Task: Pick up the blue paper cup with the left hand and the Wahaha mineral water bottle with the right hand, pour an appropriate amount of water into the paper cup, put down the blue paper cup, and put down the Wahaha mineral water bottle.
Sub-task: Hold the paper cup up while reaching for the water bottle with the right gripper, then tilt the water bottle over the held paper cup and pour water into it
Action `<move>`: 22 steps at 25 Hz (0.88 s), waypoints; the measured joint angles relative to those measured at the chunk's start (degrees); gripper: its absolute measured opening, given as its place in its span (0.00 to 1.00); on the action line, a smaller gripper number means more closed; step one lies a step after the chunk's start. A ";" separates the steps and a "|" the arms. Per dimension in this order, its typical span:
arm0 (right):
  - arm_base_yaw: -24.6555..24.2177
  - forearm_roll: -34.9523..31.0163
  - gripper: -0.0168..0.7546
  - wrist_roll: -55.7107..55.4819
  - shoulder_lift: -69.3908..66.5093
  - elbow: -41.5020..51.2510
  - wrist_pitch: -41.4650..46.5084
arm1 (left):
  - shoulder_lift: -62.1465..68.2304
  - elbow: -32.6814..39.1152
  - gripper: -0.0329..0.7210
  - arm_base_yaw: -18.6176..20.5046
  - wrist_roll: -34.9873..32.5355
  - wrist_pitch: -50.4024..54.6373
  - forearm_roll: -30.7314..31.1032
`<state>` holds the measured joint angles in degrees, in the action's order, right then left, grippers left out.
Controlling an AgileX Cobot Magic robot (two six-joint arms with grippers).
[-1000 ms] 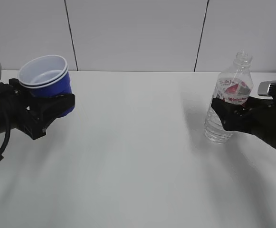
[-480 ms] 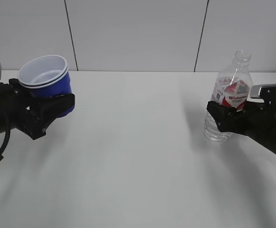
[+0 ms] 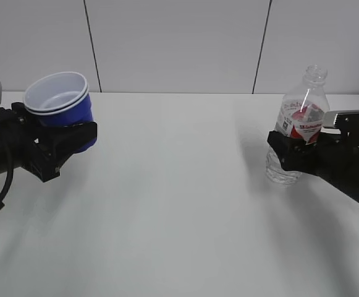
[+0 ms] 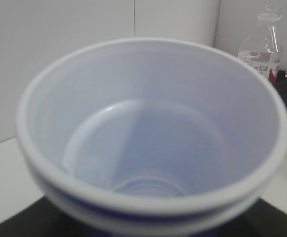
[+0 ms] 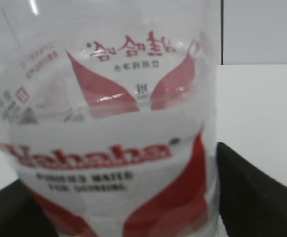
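At counter edges | L end effector point(image 3: 65, 141) clamps cup point(image 3: 60, 100), held up far left | R end effector point(image 3: 296, 154) closing on bottle point(image 3: 296, 133) at label, far right | risk: capless, squeeze/tilt spills en route; wide gap to close, pour may miss rim

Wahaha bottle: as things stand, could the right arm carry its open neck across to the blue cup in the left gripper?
Probably yes, once it has a grip. The right gripper is just closing on the Wahaha bottle, and only bare table lies between it and the blue paper cup.
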<state>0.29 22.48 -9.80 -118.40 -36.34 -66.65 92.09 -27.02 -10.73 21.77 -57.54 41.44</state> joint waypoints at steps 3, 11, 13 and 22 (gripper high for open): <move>0.00 0.00 0.84 0.00 -0.53 -0.62 0.00 | 0.00 0.00 0.64 0.00 0.00 0.00 0.00; 0.00 0.09 0.81 0.00 -1.04 -1.03 -0.04 | 0.00 0.00 0.64 0.00 0.00 0.00 0.00; 0.00 0.09 0.78 0.00 -1.04 -1.03 -0.04 | 0.00 0.00 0.64 0.00 0.00 0.00 0.00; 0.00 -0.01 0.64 -0.04 -1.04 -1.03 -0.04 | 0.00 0.00 0.64 0.00 0.00 0.04 0.00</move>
<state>0.29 22.47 -9.84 -119.44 -37.37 -66.70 92.09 -27.02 -10.73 21.77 -57.50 41.44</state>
